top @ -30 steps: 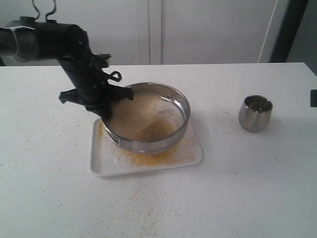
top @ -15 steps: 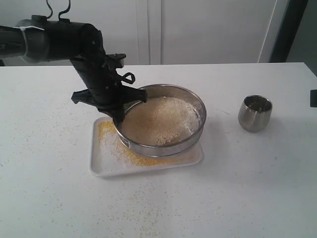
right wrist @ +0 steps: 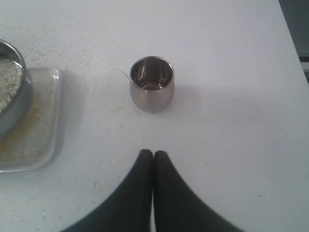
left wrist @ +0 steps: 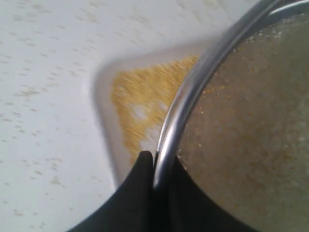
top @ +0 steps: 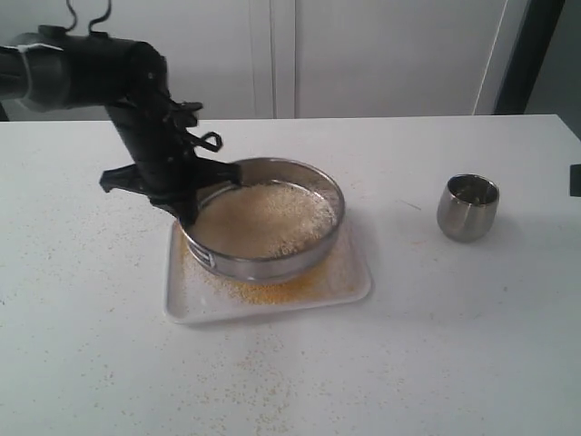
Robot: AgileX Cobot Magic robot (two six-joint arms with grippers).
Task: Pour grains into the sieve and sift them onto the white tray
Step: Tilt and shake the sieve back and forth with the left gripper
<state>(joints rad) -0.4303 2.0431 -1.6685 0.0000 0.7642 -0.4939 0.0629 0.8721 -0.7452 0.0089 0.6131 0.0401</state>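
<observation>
Sieve (top: 272, 265) rim in left pincer (left wrist: 154, 165), arm (top: 136, 104) aslant above white tray (top: 356, 283).

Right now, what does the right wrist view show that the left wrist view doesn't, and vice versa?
Only the right wrist view: the upright steel cup and the right gripper, shut and empty. Only the left wrist view: the left gripper clamped on the rim of the sieve. Both: sieve, white tray and yellow grains on it.

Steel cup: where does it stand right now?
In the exterior view the steel cup stands upright on the right of the table, apart from the white tray and the sieve over it.
</observation>
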